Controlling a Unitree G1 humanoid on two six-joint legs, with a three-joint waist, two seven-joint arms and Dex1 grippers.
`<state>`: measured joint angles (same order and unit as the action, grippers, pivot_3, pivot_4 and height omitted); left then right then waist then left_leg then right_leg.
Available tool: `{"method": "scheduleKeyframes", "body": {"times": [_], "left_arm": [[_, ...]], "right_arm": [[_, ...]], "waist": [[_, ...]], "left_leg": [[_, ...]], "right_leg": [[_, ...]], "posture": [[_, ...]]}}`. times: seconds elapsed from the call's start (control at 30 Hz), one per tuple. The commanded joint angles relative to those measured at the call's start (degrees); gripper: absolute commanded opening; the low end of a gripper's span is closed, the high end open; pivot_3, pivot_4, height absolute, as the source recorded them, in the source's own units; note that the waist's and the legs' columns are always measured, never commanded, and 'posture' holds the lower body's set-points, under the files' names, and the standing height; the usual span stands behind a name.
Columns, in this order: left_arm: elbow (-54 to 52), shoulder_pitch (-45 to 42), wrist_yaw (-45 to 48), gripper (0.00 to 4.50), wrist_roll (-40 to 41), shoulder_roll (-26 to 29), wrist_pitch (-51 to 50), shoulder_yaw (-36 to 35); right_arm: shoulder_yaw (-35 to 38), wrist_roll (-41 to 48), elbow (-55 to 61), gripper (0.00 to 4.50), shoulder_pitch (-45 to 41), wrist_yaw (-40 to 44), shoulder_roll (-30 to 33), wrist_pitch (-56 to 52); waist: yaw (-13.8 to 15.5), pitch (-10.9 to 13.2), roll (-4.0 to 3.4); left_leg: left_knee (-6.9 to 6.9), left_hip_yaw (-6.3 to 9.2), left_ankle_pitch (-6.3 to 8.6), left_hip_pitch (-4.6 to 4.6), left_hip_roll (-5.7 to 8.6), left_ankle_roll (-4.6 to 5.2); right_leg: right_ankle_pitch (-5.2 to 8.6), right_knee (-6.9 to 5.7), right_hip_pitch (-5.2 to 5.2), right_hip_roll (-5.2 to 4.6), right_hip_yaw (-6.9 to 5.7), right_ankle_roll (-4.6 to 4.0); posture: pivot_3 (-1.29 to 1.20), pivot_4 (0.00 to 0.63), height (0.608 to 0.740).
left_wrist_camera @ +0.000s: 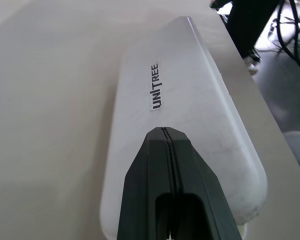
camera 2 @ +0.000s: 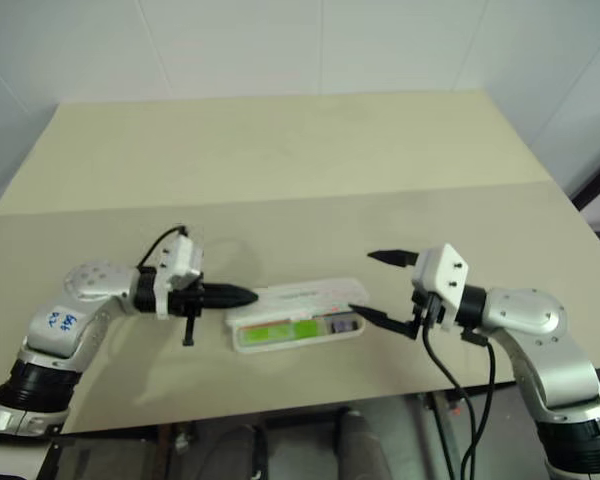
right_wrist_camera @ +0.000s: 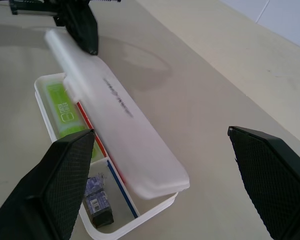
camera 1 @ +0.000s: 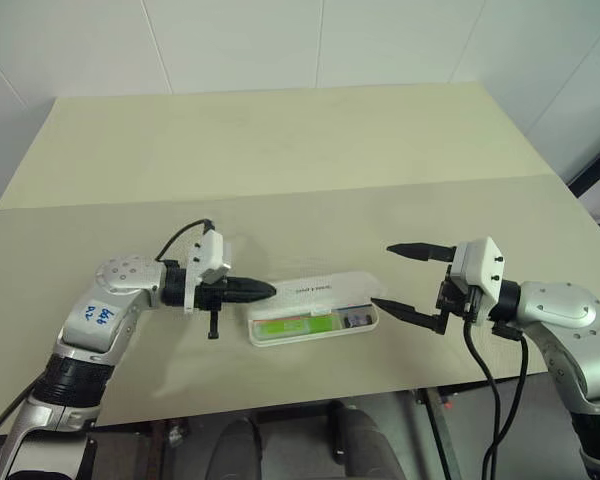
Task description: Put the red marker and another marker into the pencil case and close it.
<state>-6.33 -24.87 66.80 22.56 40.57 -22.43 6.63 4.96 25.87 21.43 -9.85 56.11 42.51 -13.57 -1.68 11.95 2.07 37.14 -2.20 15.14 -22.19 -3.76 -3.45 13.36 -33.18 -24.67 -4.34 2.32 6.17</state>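
One half-raised lid remains on the pencil case at lower centre of the desk: my left gripper, jaws shut and empty, should press it down evenly while my right gripper waits wide open, empty.

"UNITREE" in dark letters — printed on the pencil case lid.

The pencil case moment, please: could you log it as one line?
pencil case: lid half-raised, not closed | green marker: inside | left gripper: shut, tip at lid's left end | right gripper: open, empty, beside case's right end
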Motion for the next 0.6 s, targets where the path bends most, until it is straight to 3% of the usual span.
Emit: {"method": "scheduleKeyframes", "body": {"times": [0.03, 0.6], "left_arm": [[-0.2, -2.4, 1.3, 0.02, -1.7, 0.1, 0.5, 2.1], [3.9, -8.1, 1.1, 0.02, -9.0, -5.0, -2.3, 11.9]], "right_arm": [[1.7, 0.6, 3.2, 4.50, 0.7, -1.3, -0.1, 0.2], [4.4, 1.3, 10.7, 4.50, 6.9, -7.0, -0.3, -2.5]], "waist": [[0.0, 0.0, 0.00], [0.1, 0.0, 0.00]], "left_leg": [[0.00, 0.00, 0.00, -0.01, 0.00, 0.00], [0.02, 0.01, 0.00, -0.03, 0.00, 0.01]], "right_leg": [[0.00, 0.01, 0.00, 0.00, 0.00, 0.00], [0.00, 0.10, 0.03, 0.02, 0.02, 0.02]], "posture": [[0.00, 0.150, 0.740], [0.00, 0.150, 0.740]]}}
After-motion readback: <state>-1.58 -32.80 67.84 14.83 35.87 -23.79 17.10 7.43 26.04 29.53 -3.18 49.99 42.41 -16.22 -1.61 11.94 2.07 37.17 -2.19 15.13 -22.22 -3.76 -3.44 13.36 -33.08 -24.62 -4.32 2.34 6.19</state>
